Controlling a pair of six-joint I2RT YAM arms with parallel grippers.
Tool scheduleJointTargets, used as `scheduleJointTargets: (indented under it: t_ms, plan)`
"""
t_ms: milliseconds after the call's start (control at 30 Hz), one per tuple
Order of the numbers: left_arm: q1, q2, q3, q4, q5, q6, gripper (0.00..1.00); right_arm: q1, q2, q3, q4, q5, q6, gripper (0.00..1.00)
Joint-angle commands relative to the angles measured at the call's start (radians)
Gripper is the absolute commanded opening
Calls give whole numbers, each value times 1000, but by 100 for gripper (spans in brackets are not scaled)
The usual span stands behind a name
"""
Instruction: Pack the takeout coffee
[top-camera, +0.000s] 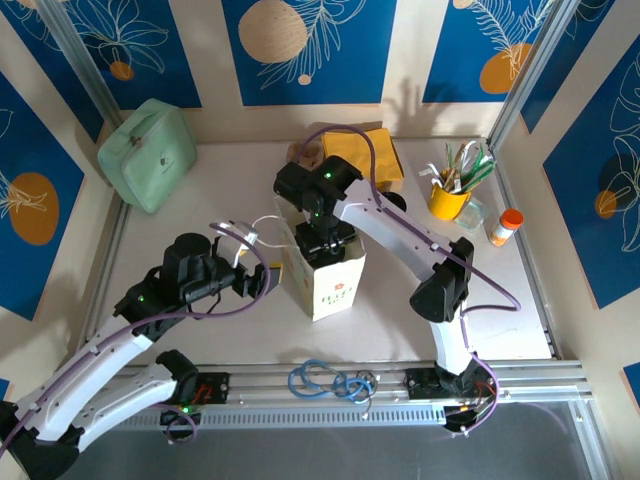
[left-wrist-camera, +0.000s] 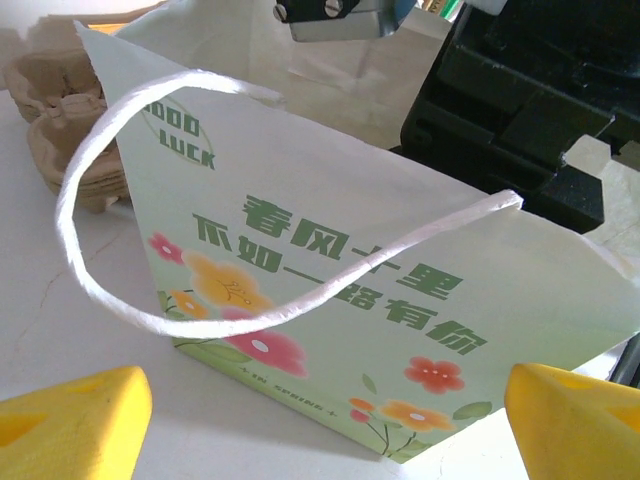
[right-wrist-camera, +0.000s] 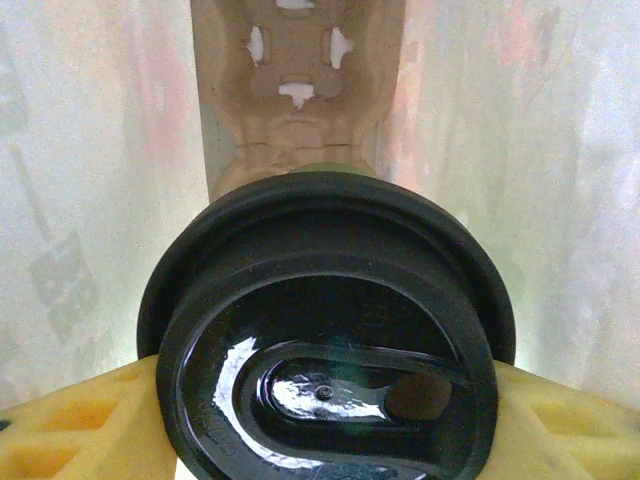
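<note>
Here the right gripper (right-wrist-camera: 325, 430) is closed about halfway on the coffee (right-wrist-camera: 330, 300), one yellow finger on each side below the black lid, and holds it inside the bag (top-camera: 335, 285), above the carrier (right-wrist-camera: 295, 90) on the bottom. If the cup is let go off the middle of a carrier hole, it could land on the edge, tip and spill. The bag walls are close on both sides, so the fingers could catch the paper and pull the bag over. The left gripper (left-wrist-camera: 322, 425) stands wide open just beside the bag and holds nothing, so nothing steadies it. The handle (left-wrist-camera: 90, 180) hangs loose toward this gripper and could snag. A stack of trays (left-wrist-camera: 70, 110) sits behind the bag; the green case (top-camera: 148, 152) and the yellow cup (top-camera: 450, 195) are well apart.
</note>
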Motion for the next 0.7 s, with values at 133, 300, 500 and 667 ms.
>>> scheduleJointTargets:
  t_ms: [133, 300, 500, 667]
  plan:
    - [-10, -12, -14, -15, 7, 16, 91, -2, -2, -49, -25, -48, -6, 63]
    - [-10, -12, -16, -14, 5, 18, 91, -2, -21, -97, 22, -67, 3, 63]
    - [-10, -12, -18, -12, 4, 18, 91, 5, -41, -146, 73, -59, 19, 63]
    - [-11, -12, -18, -11, 4, 19, 91, 5, -66, -200, 126, -55, 27, 63]
